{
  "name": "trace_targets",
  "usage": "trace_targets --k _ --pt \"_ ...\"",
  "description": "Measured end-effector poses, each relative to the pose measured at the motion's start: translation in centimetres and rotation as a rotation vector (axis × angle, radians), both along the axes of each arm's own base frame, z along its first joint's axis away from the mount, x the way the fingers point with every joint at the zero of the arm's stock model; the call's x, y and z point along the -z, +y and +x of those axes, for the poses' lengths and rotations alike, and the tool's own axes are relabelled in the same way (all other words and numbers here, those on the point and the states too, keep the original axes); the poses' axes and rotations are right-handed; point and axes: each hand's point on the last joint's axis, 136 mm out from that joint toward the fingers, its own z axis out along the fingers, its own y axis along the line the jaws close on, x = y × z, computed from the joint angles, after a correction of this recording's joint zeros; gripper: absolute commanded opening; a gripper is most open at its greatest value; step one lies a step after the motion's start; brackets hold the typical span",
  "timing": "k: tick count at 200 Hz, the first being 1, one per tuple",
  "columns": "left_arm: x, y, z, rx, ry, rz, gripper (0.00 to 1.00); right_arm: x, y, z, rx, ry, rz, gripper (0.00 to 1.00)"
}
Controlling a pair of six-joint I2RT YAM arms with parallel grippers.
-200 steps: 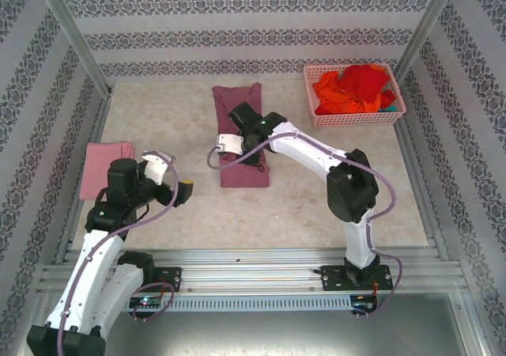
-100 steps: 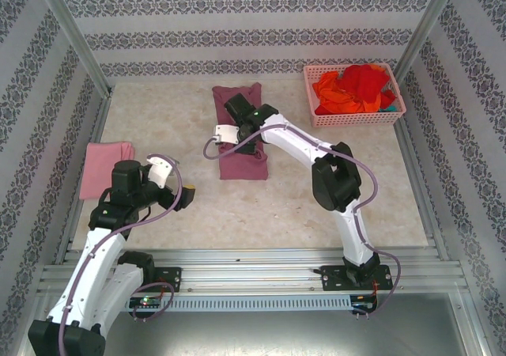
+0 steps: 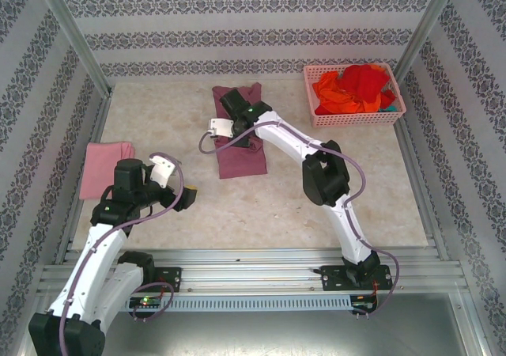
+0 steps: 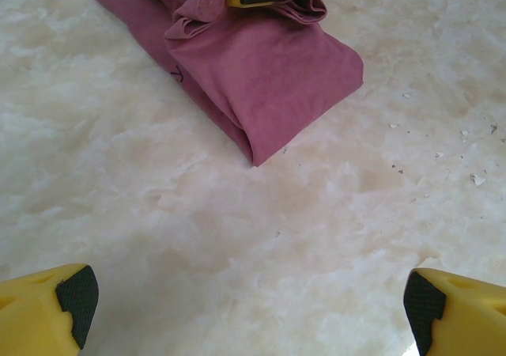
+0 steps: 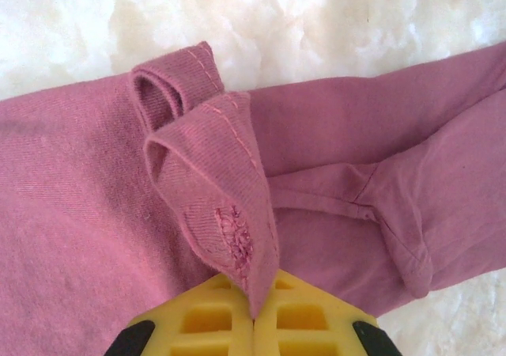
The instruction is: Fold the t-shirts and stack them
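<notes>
A dusty mauve t-shirt (image 3: 242, 144) lies partly folded at the table's far middle. My right gripper (image 3: 236, 119) stands over it, shut on a doubled hem of that mauve t-shirt (image 5: 213, 206), which rises from between the yellow jaws of the right gripper (image 5: 254, 312). My left gripper (image 3: 183, 198) hovers open over bare table, short of the mauve t-shirt's folded edge (image 4: 269, 79), and nothing sits between the fingers of the left gripper (image 4: 249, 301). A light pink t-shirt (image 3: 107, 166) lies folded at the left edge. Red and orange t-shirts (image 3: 360, 85) are heaped at the back right.
The heap fills a pink lattice basket (image 3: 353, 119) in the far right corner. Metal frame posts and patterned walls close in the table on three sides. The marbled tabletop (image 3: 316, 213) is bare across the near middle and right.
My right gripper has carried the pinched hem toward the far wall, so the mauve shirt's near edge now sits farther back. The left gripper has drifted slightly nearer and stayed open.
</notes>
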Motion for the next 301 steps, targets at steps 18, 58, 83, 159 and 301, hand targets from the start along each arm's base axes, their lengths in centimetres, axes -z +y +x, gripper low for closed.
trace_targets --k 18,58,83,159,301 --pt "0.2 0.0 0.0 0.000 0.008 -0.002 1.00 0.6 -0.1 0.5 0.004 -0.002 -0.008 0.00" --pt "0.6 -0.3 0.1 0.005 0.040 -0.019 1.00 1.5 -0.7 1.9 0.026 -0.018 -0.035 0.00" --pt "0.6 -0.4 0.0 0.003 0.048 -0.035 1.00 2.1 -1.3 2.3 0.039 -0.016 -0.048 0.00" --pt "0.0 -1.0 0.3 -0.004 0.056 -0.099 1.00 3.4 -1.1 2.9 0.043 -0.013 -0.045 0.02" --pt "-0.3 -4.0 2.5 -0.047 0.104 -0.265 1.00 -2.2 -2.7 1.4 0.271 -0.106 0.241 0.52"
